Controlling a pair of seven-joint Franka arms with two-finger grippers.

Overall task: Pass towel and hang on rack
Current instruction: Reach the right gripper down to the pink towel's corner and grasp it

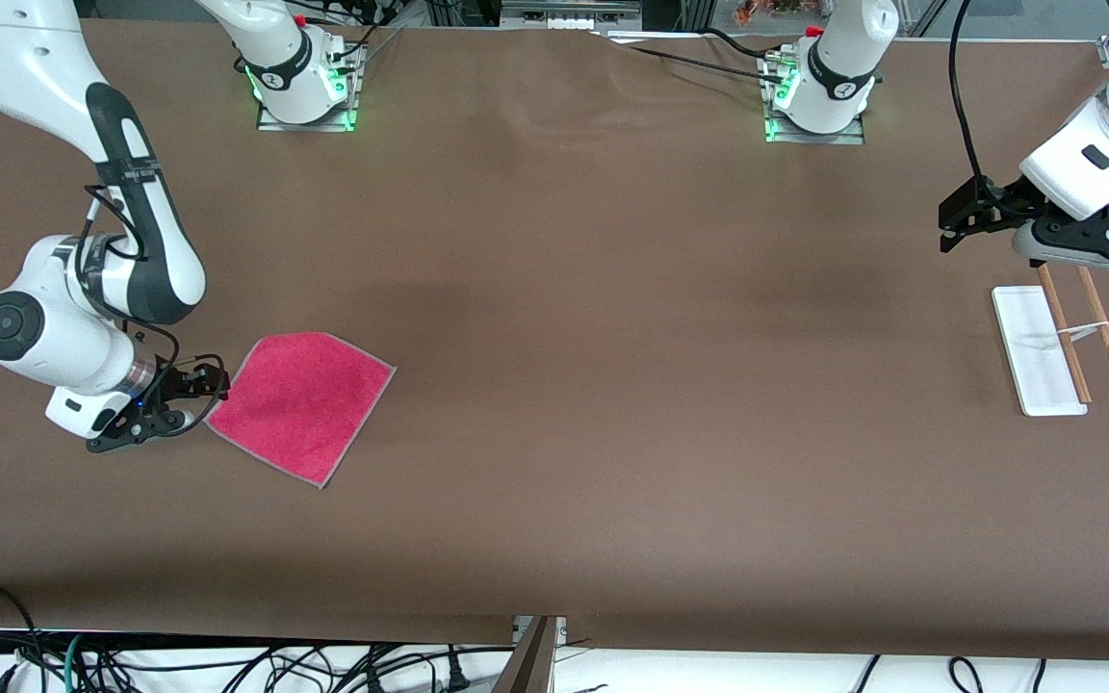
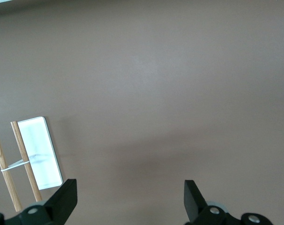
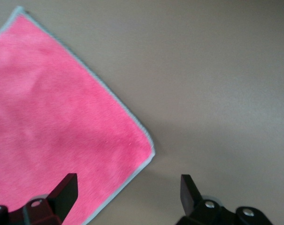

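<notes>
Both jaws spread: right gripper (image 3: pixel 125 197) above towel (image 1: pixel 301 403) corner, not yet pinching; left gripper (image 2: pixel 128 201) waiting near rack (image 1: pixel 1060 345).

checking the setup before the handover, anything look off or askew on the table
No: the rack appears to stand upright, white base plate flat on the table and both wooden rods above it, so the towel could hang on it. The towel lies flat, unwrinkled.
</notes>
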